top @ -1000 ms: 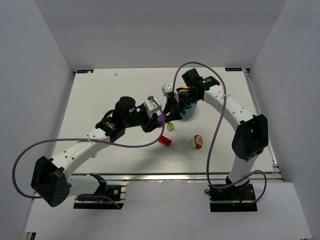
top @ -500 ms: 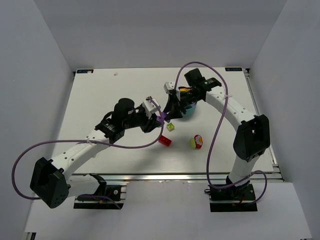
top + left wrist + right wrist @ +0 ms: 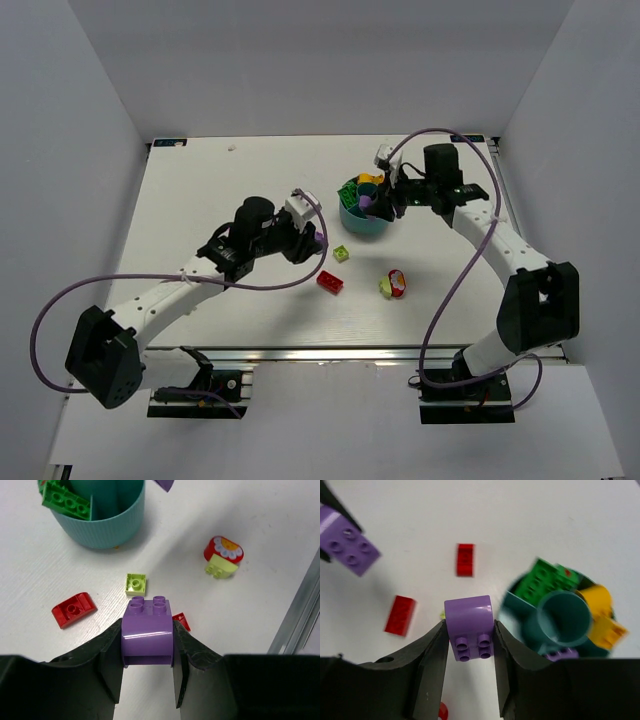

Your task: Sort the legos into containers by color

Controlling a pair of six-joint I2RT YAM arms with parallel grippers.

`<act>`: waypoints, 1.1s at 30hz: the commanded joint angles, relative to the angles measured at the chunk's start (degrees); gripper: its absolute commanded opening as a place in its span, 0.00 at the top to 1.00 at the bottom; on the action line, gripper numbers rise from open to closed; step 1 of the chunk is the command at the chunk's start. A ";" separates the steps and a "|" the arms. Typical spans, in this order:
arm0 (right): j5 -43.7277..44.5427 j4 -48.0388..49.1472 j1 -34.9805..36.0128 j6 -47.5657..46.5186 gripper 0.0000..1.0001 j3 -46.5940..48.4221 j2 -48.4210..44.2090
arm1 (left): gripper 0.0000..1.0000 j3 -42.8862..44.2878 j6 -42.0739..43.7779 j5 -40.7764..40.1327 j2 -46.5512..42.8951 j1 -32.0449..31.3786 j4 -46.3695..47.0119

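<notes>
White table (image 3: 200, 190) viewed from above, left arm (image 3: 170, 295) and right arm (image 3: 490, 235) reaching across it from the near edge. Right of centre, a round teal bowl (image 3: 356, 226), split into wedges around a central cup, with green legos (image 3: 542, 582), a yellow one (image 3: 595, 597), an orange one (image 3: 609, 630) and a purple one (image 3: 560, 654) lying in its wedges. Left gripper (image 3: 148, 650) part-closed and clamped on a purple brick (image 3: 148, 627), lifted off the table near the bowl's left side. Right gripper (image 3: 469, 642) clamped the same way on a second purple brick (image 3: 469, 622), held up at the bowl's rim. Loose on the table nearer the arms: a red flower-topped piece stacked on a lime piece (image 3: 223, 555), 2 red bricks (image 3: 74, 610), 1 small lime brick (image 3: 135, 584).
</notes>
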 commanded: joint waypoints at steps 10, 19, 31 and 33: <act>26.22 28.08 -1.76 17.53 1.00 -7.43 -0.38 | 1.00 8.03 -14.48 -3.95 5.16 -0.09 3.62; 22.53 29.84 -4.75 18.24 0.99 -6.20 4.81 | 1.00 5.84 -17.56 -4.91 2.69 -0.09 5.65; 15.15 30.19 -5.89 18.06 0.84 -4.97 9.02 | 1.00 6.27 -17.82 -4.48 2.87 -0.09 5.56; 14.53 30.63 -5.90 18.50 0.79 -4.62 9.82 | 1.00 6.45 -17.91 -4.39 2.96 -0.09 5.65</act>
